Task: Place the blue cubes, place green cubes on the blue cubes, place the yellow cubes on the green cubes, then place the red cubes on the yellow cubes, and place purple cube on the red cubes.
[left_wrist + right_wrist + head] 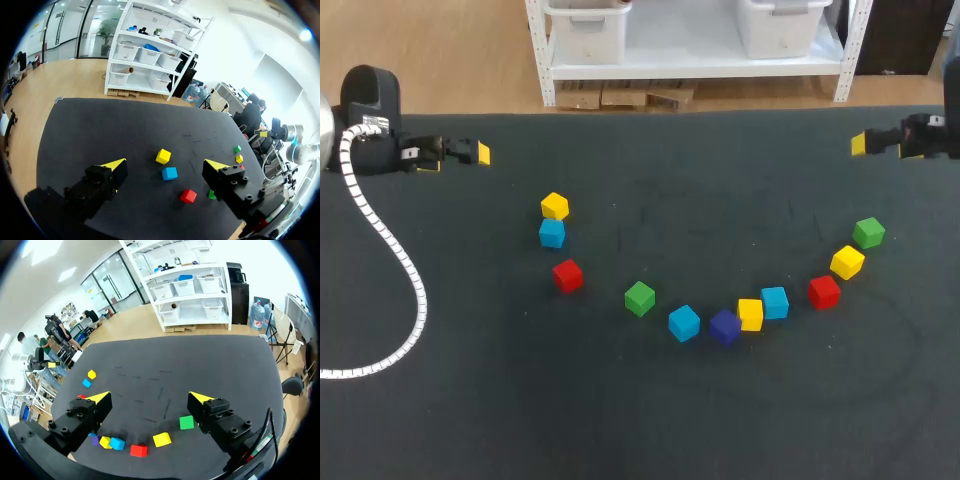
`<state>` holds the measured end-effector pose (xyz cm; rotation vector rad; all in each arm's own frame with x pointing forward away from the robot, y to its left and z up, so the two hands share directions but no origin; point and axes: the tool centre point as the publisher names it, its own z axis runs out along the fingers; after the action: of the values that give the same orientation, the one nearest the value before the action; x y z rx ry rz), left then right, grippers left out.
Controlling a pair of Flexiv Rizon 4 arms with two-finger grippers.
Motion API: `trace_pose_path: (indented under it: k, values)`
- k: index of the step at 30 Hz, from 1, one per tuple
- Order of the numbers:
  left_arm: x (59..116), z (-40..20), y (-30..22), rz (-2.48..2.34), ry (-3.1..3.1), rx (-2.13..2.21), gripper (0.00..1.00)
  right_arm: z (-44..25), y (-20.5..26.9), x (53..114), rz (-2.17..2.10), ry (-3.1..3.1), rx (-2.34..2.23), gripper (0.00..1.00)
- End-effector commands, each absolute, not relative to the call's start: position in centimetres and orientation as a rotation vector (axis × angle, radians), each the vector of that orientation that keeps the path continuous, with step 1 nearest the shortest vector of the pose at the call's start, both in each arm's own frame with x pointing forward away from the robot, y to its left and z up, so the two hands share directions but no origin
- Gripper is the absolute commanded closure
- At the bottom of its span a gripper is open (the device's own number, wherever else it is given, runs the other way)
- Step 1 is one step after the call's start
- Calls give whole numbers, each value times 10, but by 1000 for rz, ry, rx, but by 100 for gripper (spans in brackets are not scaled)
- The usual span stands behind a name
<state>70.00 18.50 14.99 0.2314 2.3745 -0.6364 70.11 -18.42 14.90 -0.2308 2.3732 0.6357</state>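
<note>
We work over a dark table (520, 420). Nothing on it is stacked, so we judge the task to be at its first step, the blue cubes. Our left arm (370, 110) sits at the table's far left edge and our right arm (935, 135) at its far right edge, both well apart from the cubes. The left gripper (166, 164) has its fingers spread wide and holds nothing. The right gripper (150, 396) is spread and empty too.

The cubes lie in a loose arc. At its left end the left blue cube (552, 233) sits just beside the left yellow cube (554, 206), with a red cube (567, 275) near it on our side. In the left wrist view this blue cube lies straight ahead of the spread fingers, roughly centred between them, with the yellow one just beyond it. Our left arm is plainly the nearer one for it. A cube has no long axis, so we think only the yellow neighbour limits which faces we can pinch.

The middle blue cube (684, 323) sits just beside the purple cube (724, 327). The right blue cube (775, 302) seems to touch the middle yellow cube (750, 314) and lies nearer our right arm. The green cube (186, 422) lies closest ahead of the right fingers.
</note>
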Motion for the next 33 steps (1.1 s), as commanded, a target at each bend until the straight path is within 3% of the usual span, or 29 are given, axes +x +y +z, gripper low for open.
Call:
trace_pose_path:
  k: [1,19,33]
  values:
    - [700,150,185,-636,2374,231,0,149,-184,701,636,2373,-231,0]
    - [700,150,185,-636,2374,231,0,150,-179,700,620,2386,-288,0]
    - [700,150,185,-636,2374,231,0,161,-121,679,454,2401,-982,0]
